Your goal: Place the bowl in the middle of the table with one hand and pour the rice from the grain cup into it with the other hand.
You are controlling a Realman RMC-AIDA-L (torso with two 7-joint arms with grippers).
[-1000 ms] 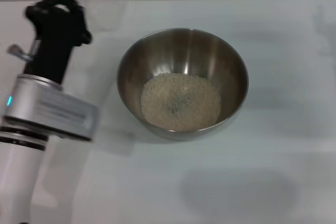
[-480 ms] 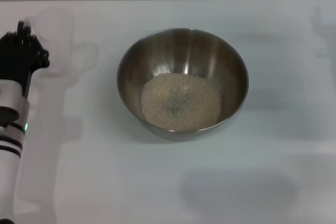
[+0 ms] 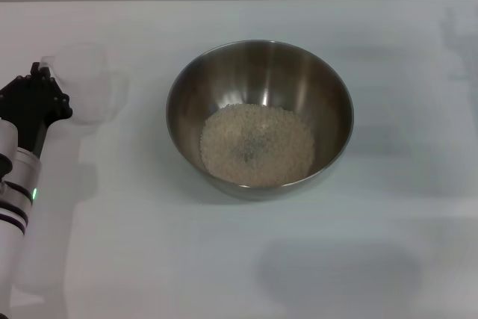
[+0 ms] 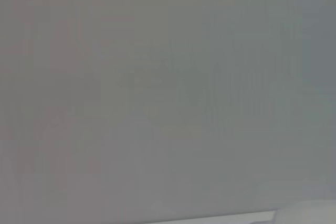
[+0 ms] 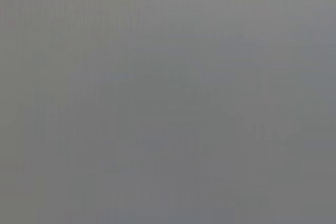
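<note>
While one bowl holding rice is centred on the bench, one grain cup is seen in the left gripper at left; the fingers are closed on it.

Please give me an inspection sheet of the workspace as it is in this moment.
Surface: white table, bare around the things.
Job's things: steel bowl near the middle, upright; rice heaped inside it; clear grain cup at the robot's left, looks empty.
Clutter: nothing seen.
Grippers: left gripper closed on the grain cup at the table's left edge. Right gripper not in view.
Cables: nothing seen.
Surroundings: plain pale band behind the table's far edge.
</note>
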